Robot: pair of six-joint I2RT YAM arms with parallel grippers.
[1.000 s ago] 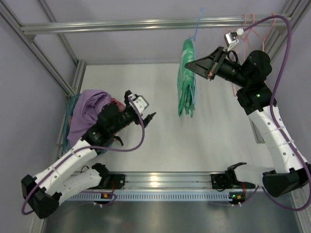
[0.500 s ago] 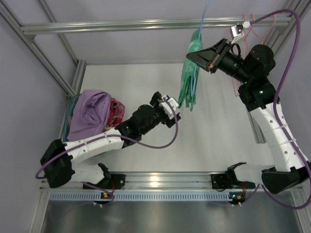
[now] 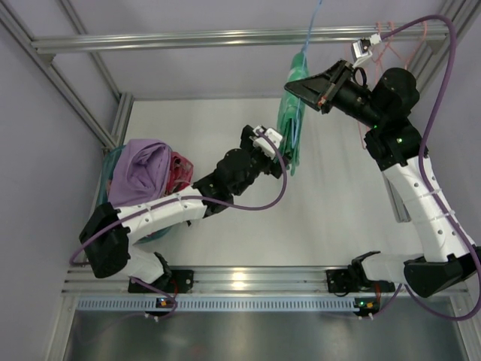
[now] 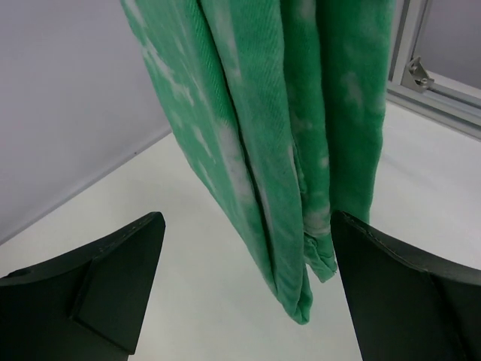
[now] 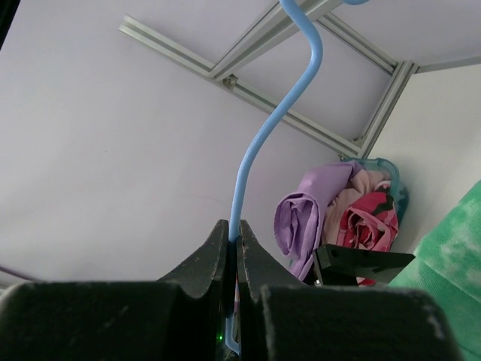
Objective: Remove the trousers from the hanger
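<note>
Near edge: both arm bases are bolted along the front of the table (image 3: 323, 218). The left arm reaches diagonally from the near left corner toward the middle. To its left, against the side frame, a teal basket (image 3: 111, 156) holds a purple cloth (image 3: 139, 169), with a red-pink patterned cloth (image 3: 179, 169) tucked in on its right.

Mid-table: the left gripper (image 3: 279, 154) is at the lower end of the trousers (image 3: 291, 120), its jaws spread wide. In the left wrist view the two dark fingers (image 4: 113, 278) stand on either side of the hanging green fabric. One finger is well apart from the fabric and the other is just beside the hem; contact there cannot be confirmed. This hand grips nothing.

The trousers hang from the hanger (image 3: 309, 34), folded long and narrow. Their lower end hangs free over the table surface and their upper end is at the right gripper (image 3: 289, 89).

Further back: the right arm rises from the near right corner and bends inward. Its gripper is clamped tight on the hanger's light-blue wire neck, below the hook. The right wrist view shows the wire entering between the closed fingers (image 5: 214, 252). The hook curves up and leaves the top of the frame, so what it hangs on cannot be determined.

Far edge: an aluminium cross rail (image 3: 188, 39) spans the frame. Pink hangers (image 3: 391, 37) sit at its right end, behind the right wrist.
</note>
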